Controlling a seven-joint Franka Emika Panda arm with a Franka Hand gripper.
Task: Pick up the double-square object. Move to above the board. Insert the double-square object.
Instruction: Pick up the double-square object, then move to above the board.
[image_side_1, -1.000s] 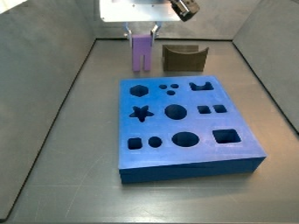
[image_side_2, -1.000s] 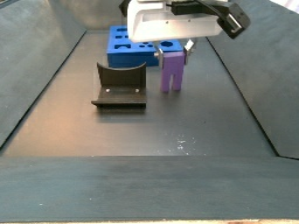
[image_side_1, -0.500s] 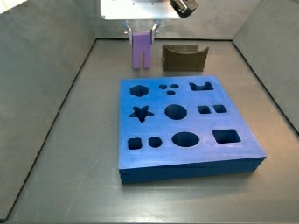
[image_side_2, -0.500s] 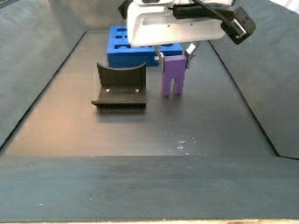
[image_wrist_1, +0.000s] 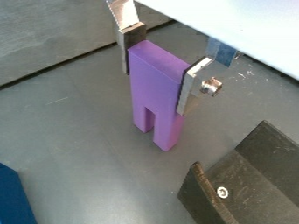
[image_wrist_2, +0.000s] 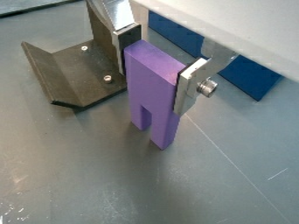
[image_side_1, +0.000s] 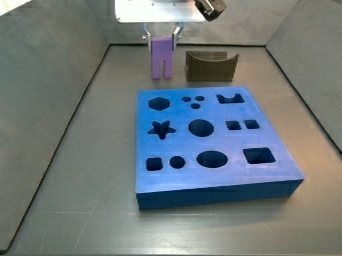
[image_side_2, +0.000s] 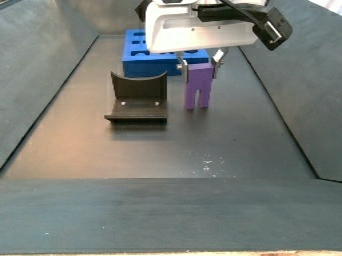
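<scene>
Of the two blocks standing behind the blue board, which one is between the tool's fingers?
The double-square object, tall and light purple, stands between the tool fingers; the dark fixture stands apart beside it.

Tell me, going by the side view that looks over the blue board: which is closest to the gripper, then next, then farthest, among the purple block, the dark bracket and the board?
1. Double-square object, between the gripper's fingers.
2. Fixture, beside it.
3. Board, nearer the camera.

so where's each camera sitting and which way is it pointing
Wrist views: both sit on the arm's wrist, looking down past the gripper and its fingers at the double-square object.
Side view: beyond the board, facing the gripper.
Side view: opposite end, the fixture nearer, the board behind.
All four share the double-square object.
</scene>
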